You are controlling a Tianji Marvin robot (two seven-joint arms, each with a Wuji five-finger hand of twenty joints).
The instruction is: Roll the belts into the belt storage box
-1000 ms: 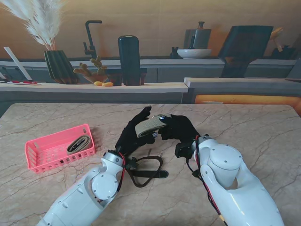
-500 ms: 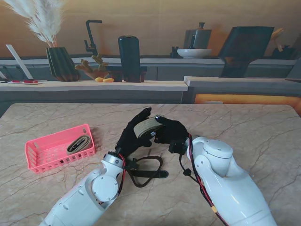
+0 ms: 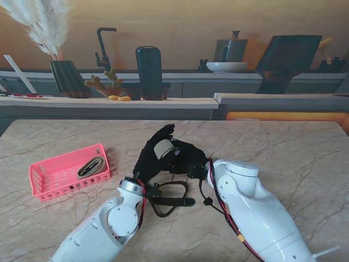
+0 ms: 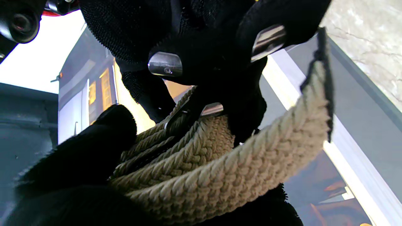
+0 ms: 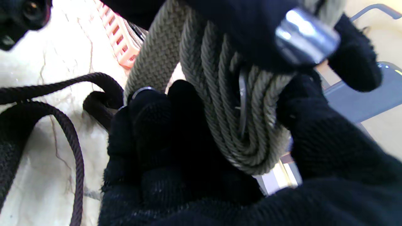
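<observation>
- Fingertips [image 5: 176,100] of right hand [image 3: 185,160] pressed against the wound side of the tan belt [image 3: 163,148]; in the right wrist view several woven layers lie side by side between thumb and fingers.
- Tan belt rolled into a tight coil, held off the table between both hands, just past table centre toward 12 o'clock.
- Left hand [image 3: 151,157] is open round the same coil from the 9 o'clock side; its fingers [image 4: 94,147] curl round the outer turn. In the left wrist view the loose belt end, edged dark, stands free of the coil.
- Right hand partly closed on the tan belt, left hand still well open, gloves touching each other round it.
- Dark belt [image 3: 170,200] lies slack on the table [image 3: 283,147], looped, at 6 o'clock from the hands, between the two forearms; held by neither hand.
- Pink storage box [image 3: 38,180] sits at about 9 o'clock from the hands, well apart from them, near the table's left edge.
- Another belt [image 3: 91,167] lies inside the box, toward its right end.
- Counter beyond the table at 12 o'clock carries a dark vase [image 3: 68,78] with pale plumes, a black faucet [image 3: 102,46], a tall dark cylinder [image 3: 149,71] and a white bowl [image 3: 225,66].
</observation>
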